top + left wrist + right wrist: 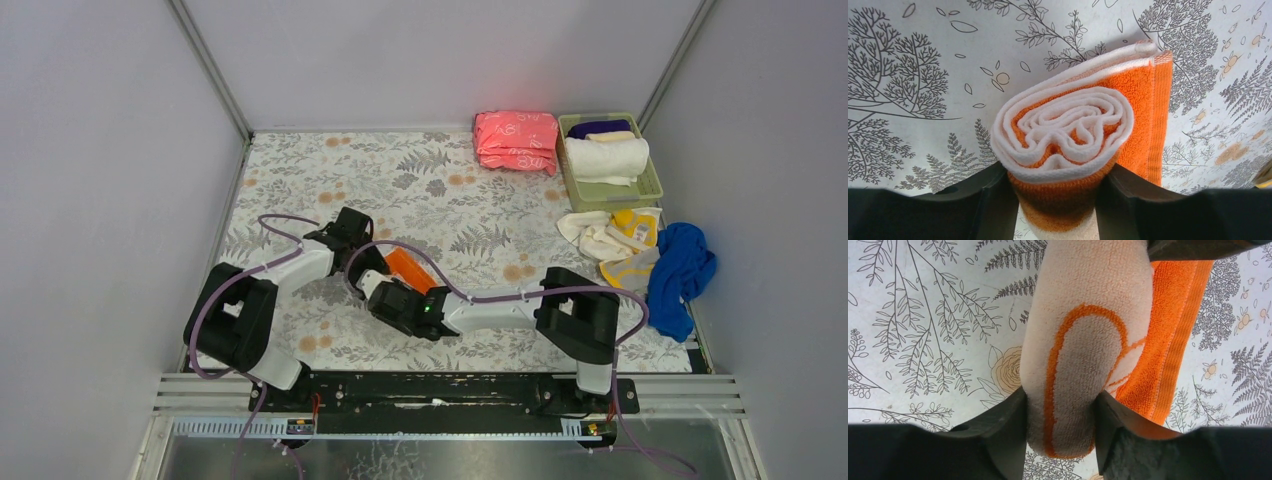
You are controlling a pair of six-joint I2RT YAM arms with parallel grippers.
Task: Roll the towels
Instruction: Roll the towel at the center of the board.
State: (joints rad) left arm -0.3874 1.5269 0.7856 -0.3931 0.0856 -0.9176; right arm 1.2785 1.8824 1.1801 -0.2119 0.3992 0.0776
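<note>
Writing: the yellow cloth with white print carries marks too small to read.

Container: pale green plastic bin, far right of the table with the grey leaf-and-flower print cover. In it is a thick rolled cream-white towel. Behind that lie a dark blue-purple roll and a thin cream strip.

Just left of the bin: folded pink stack with white pattern.

Near side of the bin, loose on the table: crumpled cream-white cloths touching the yellow cloth. The plain royal blue towel is bunched at the table's right edge, beside them.

Task piece: orange terry towel with a white pattern, mid-table near the arms, well apart from the bin.
- It is wound into a roll.
- The left wrist view looks at it end-on and shows a spiral of white and orange layers.
- A flat orange tail with a ribbed hem lies on the table on the roll's right side.

Left gripper: black fingers are on both sides of the roll, opening.

Right gripper: closing on the same roll. Its fingers bear on the white outer face with an orange loop.

In the top view both grippers meet at the roll, left gripper and right gripper close together.
</note>
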